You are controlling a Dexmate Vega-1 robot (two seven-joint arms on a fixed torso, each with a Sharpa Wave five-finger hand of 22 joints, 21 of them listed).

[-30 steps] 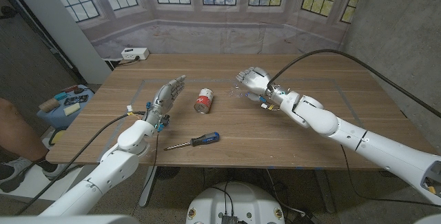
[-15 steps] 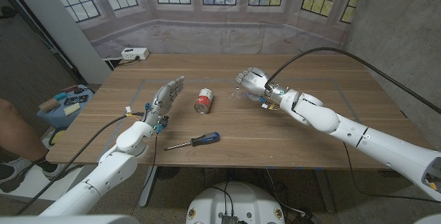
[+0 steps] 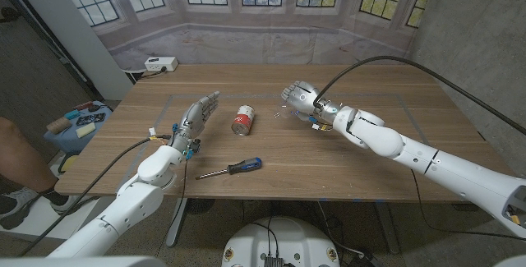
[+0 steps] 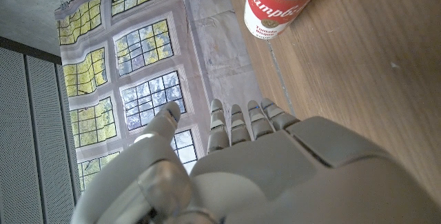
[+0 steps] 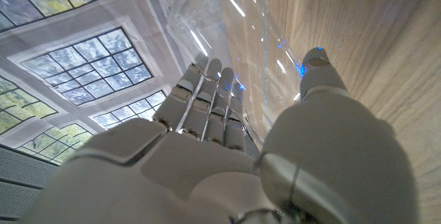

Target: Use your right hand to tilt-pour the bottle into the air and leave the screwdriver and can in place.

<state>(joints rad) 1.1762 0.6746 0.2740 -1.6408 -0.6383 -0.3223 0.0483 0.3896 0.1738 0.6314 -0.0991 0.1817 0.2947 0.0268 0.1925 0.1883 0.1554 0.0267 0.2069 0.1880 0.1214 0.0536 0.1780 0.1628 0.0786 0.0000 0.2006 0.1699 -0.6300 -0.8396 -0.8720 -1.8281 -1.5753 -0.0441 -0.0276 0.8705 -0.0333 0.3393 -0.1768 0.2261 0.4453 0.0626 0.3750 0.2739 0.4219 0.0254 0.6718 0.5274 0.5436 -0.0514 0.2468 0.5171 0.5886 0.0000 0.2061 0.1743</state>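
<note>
Can (image 3: 243, 121) behind screwdriver (image 3: 231, 168), between both hands.

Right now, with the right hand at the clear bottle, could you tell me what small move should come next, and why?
Probably close the fingers firmly around the bottle: the right hand already wraps the clear bottle, thumb opposite, but the grip looks loose. The can and screwdriver lie apart and need no touching.
</note>
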